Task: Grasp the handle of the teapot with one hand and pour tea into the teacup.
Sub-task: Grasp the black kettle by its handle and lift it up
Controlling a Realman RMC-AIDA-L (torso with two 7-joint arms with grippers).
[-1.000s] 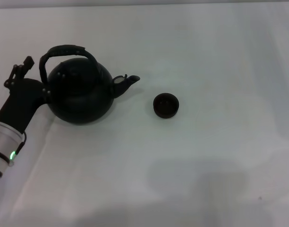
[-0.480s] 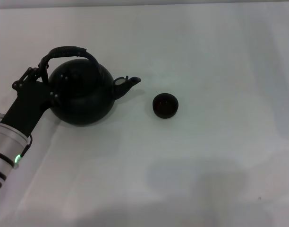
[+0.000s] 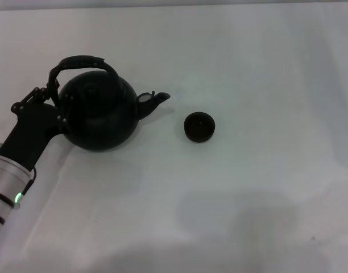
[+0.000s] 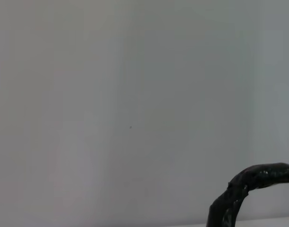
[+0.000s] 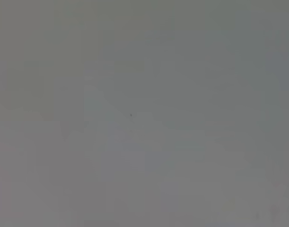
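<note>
Left gripper (image 3: 49, 98) at the base of the handle (image 3: 78, 61), fingers about half open, whether moving impossible to tell

Teapot (image 3: 100, 114) on the table (image 3: 259, 68), spout aimed right at the teacup (image 3: 199, 126) nearby, suiting a short pour; handle arc alone in left wrist view (image 4: 248, 187), right wrist view blank

One teapot (image 3: 99, 116) stands on the white table (image 3: 265, 68), bearing one arched handle (image 3: 78, 62), one short spout (image 3: 153, 101) and one lid; one teacup (image 3: 199, 126) sits apart from it; one gripper (image 3: 52, 105), the left, is in view.
</note>
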